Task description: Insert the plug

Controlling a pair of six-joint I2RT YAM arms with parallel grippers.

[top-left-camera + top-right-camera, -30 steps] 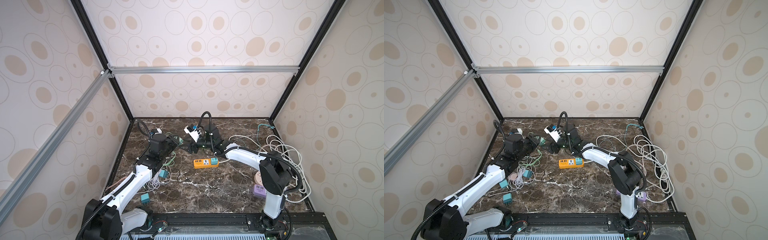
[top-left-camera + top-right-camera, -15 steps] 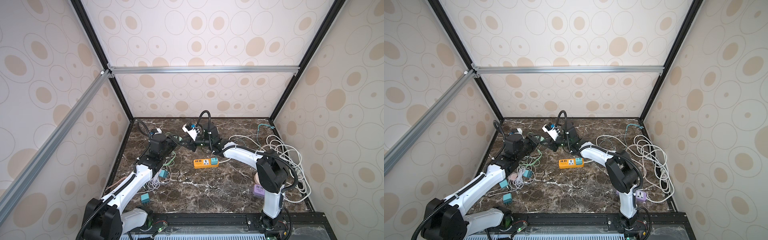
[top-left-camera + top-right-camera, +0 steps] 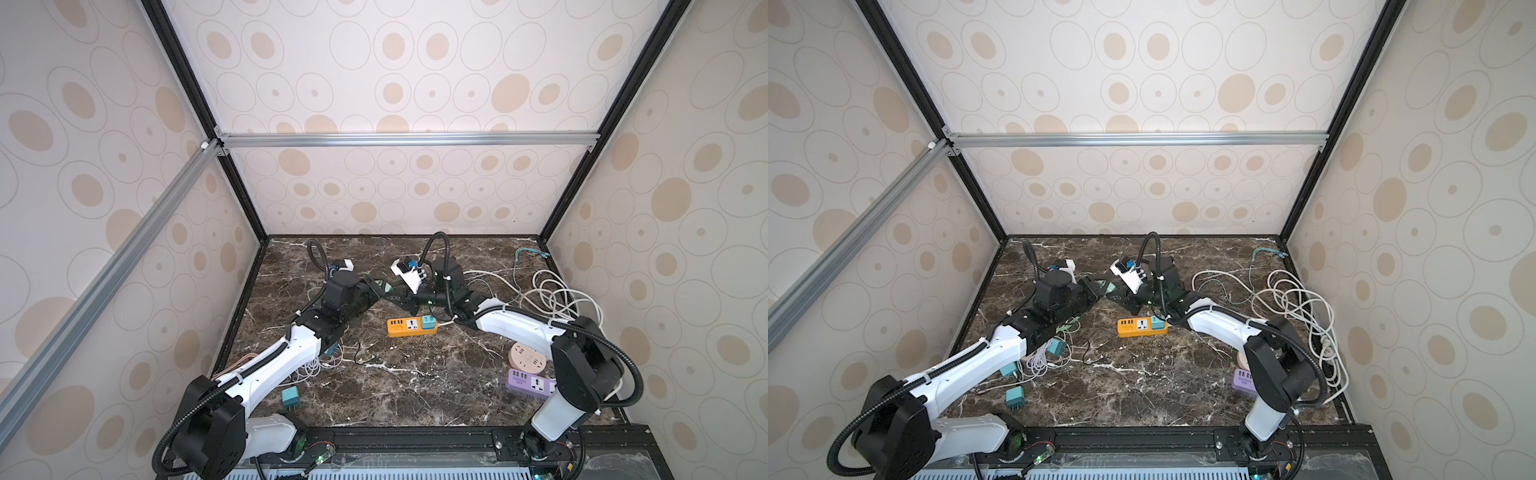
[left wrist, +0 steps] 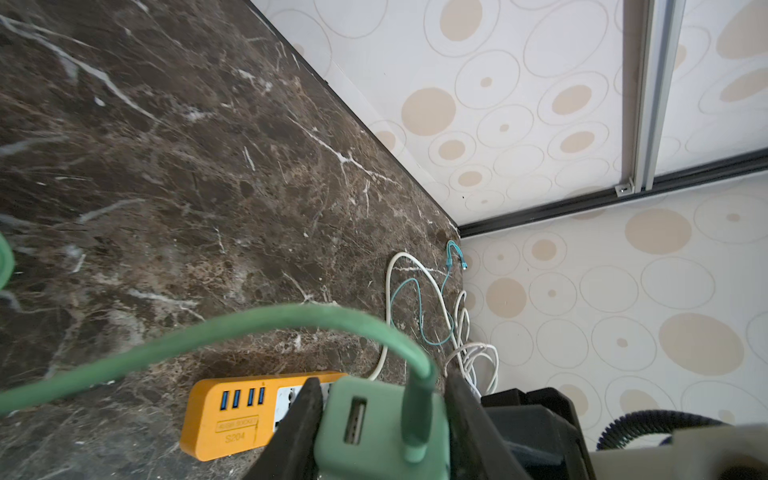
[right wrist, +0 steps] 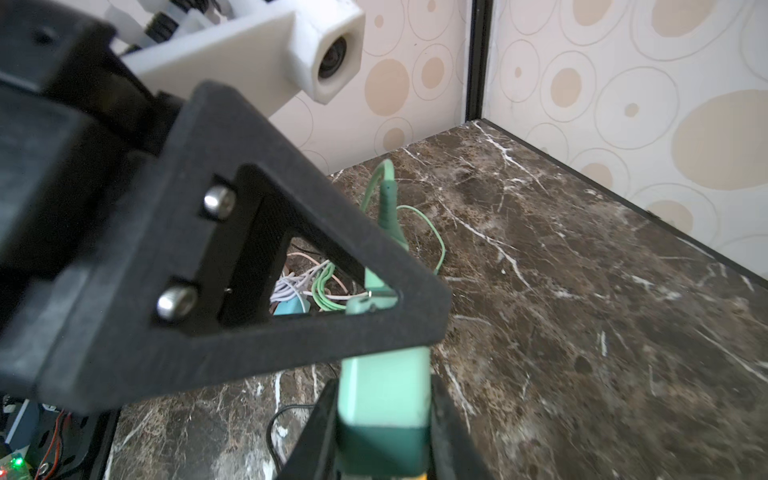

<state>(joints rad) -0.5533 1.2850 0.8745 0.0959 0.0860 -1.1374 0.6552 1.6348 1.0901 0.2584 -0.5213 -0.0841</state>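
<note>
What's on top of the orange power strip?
A teal charger sits on one end of the orange power strip; USB ports and a socket beside it show. Beneath the charger is hidden.
</note>
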